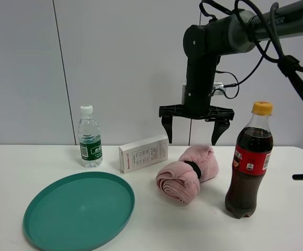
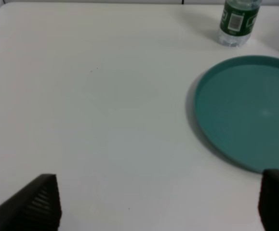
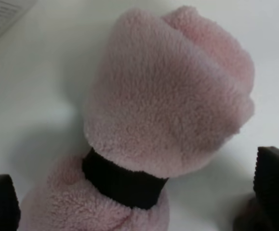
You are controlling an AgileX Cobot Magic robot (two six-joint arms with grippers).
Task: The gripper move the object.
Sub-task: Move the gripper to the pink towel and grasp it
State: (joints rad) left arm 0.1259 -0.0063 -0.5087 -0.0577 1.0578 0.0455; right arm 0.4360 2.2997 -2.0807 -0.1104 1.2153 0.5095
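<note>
The right gripper (image 1: 192,141) hangs just above the pink towel (image 1: 185,175), prongs pointing down and jaws spread wide, nothing between them yet. The towel lies on the table (image 1: 277,230) between the white box (image 1: 143,153) and the cola bottle (image 1: 249,162), with its rolled end toward the camera and a black band (image 1: 194,169) cinching the middle.

The wrist view shows the two fingers on either side of the roll, with the band roughly between them and the far lobe bulging up. So the line-up looks decent. The smart play is a straight drop, keeping the band centred so both halves hang balanced when lifted.

It's plush, so it will likely squash. Go deep enough that the prongs get down around its sides, then close firmly. Watch the cola bottle, which stands tall and close and looks easy to knock. The box is near the other side too.

Over by the green plate (image 1: 78,209), the left gripper (image 2: 159,199) sits high with jaws apart, holding nothing.
</note>
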